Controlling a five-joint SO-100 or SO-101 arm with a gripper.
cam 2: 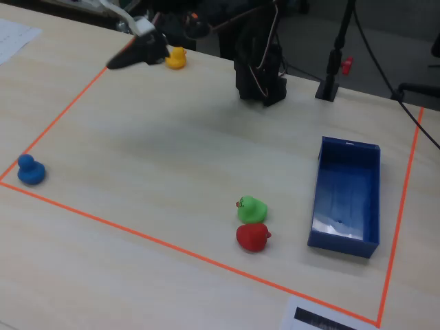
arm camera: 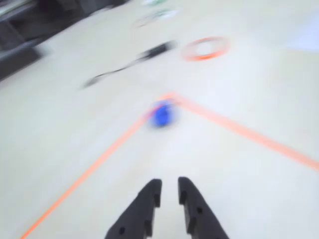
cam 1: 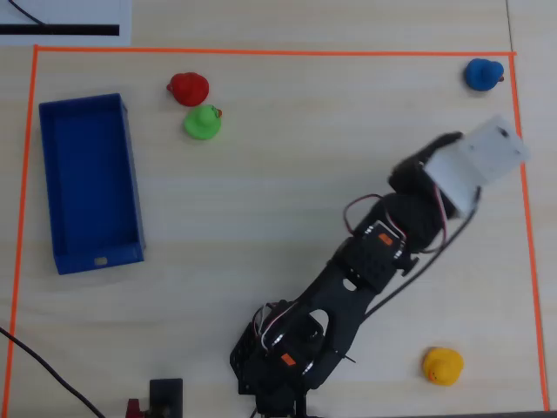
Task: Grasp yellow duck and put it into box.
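The yellow duck (cam 1: pixel 442 366) sits alone near the front right corner of the taped area in the overhead view, close to the arm's base; in the fixed view it (cam 2: pixel 176 58) is at the far edge, just behind the gripper. The dark blue box (cam 1: pixel 132 174) lies open-topped at the left; in the fixed view it (cam 2: pixel 317 203) is at the right. My gripper (arm camera: pixel 169 185) hangs in the air above the table, empty, jaws a narrow gap apart, pointing toward a blue duck (arm camera: pixel 162 114). In the fixed view the gripper (cam 2: pixel 115 64) is high at the far left. The wrist view is blurred.
A red duck (cam 1: pixel 188 88) and a green duck (cam 1: pixel 203 123) sit together near the box. The blue duck (cam 1: pixel 482 75) is in a taped corner. Orange tape (cam 1: pixel 261 52) frames the work area. The arm's base (cam 1: pixel 287 357) stands at the front edge.
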